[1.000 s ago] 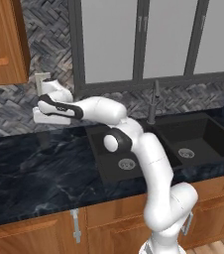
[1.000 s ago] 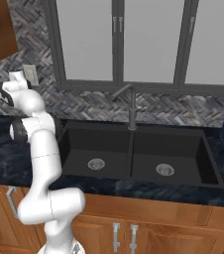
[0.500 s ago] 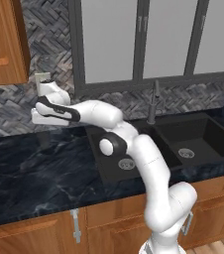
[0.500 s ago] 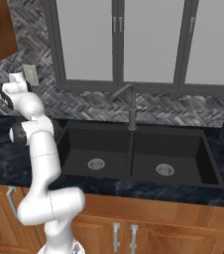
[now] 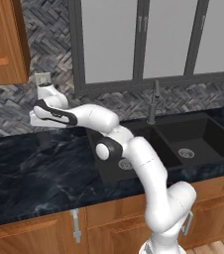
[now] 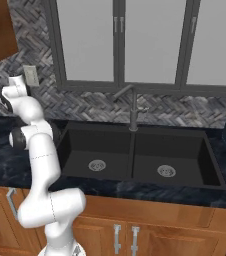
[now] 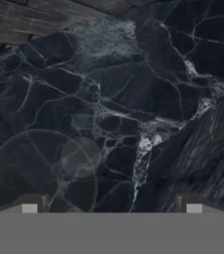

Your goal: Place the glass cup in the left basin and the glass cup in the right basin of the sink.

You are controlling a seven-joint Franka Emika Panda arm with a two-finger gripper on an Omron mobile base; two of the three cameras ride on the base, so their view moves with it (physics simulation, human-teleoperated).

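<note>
The hand (image 7: 111, 203) hangs released, fingers wide apart, over the dark marble desk (image 5: 39, 163) left of the sink (image 6: 135, 155). A glass cup (image 7: 42, 171) stands on the desk just beneath it, untouched.

White Panda arm rises from the base at lower right of the left base view, bends at a dark elbow joint, then stretches far out to the robot's left, forearm roughly level. Hand sits at the far end of the reach, gripper (image 5: 34, 119) pointing downward. In the right base view the arm stands upright at the left edge, wrist folded over the top. In the hand view two dark fingertips (image 7: 29, 204) poke up at the bottom corners, set wide apart, jaws fully spread, nothing between them.
</note>
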